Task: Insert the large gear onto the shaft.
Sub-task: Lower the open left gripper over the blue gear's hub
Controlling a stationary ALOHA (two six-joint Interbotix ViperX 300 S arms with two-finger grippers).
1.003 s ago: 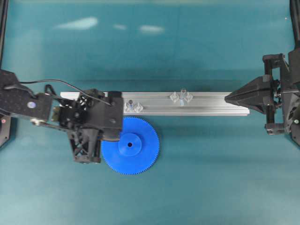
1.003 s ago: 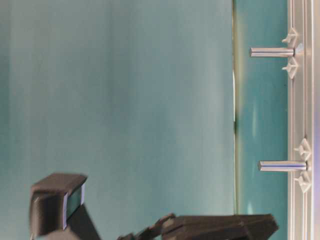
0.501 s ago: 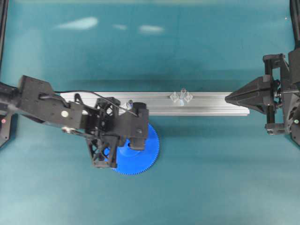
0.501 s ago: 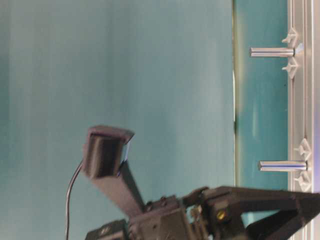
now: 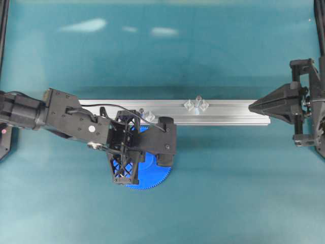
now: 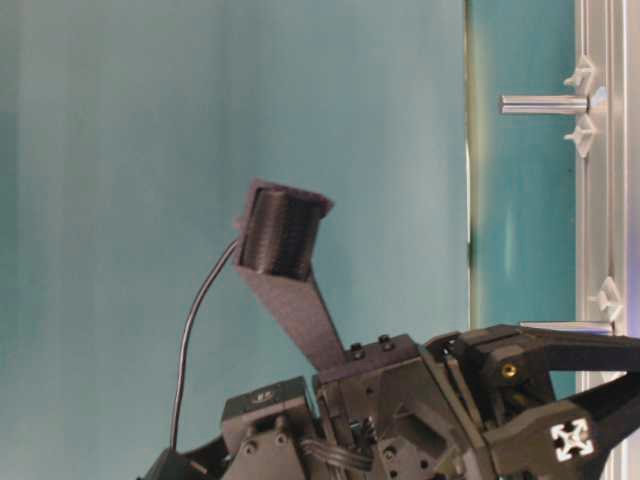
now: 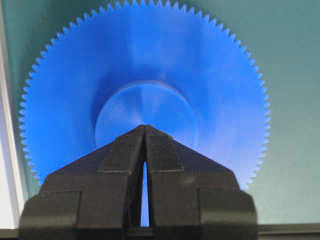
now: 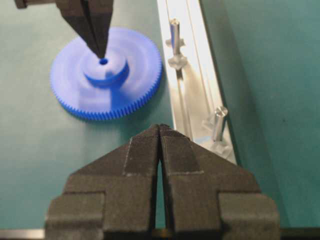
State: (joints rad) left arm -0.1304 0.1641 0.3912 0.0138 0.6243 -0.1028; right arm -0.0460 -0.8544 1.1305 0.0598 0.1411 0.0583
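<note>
Right wrist view shows the left claw [image 8: 100, 50], pinched closed and empty, poised just above the hub hole of the large gear [image 8: 107, 72], lying flat on the counter [image 8: 30, 150] beside the rail [image 8: 192, 70]; the right claw [image 8: 159, 131] is closed, well apart.

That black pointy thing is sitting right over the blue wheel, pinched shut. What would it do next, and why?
Probably open its fingers. The left tool is shut, its tip just over the hub hole of the gear, which lies flat on the table beside the rail, not on any pin. Closed like that it cannot grasp anything, so it likely has to spread before taking hold of the hub.
</note>
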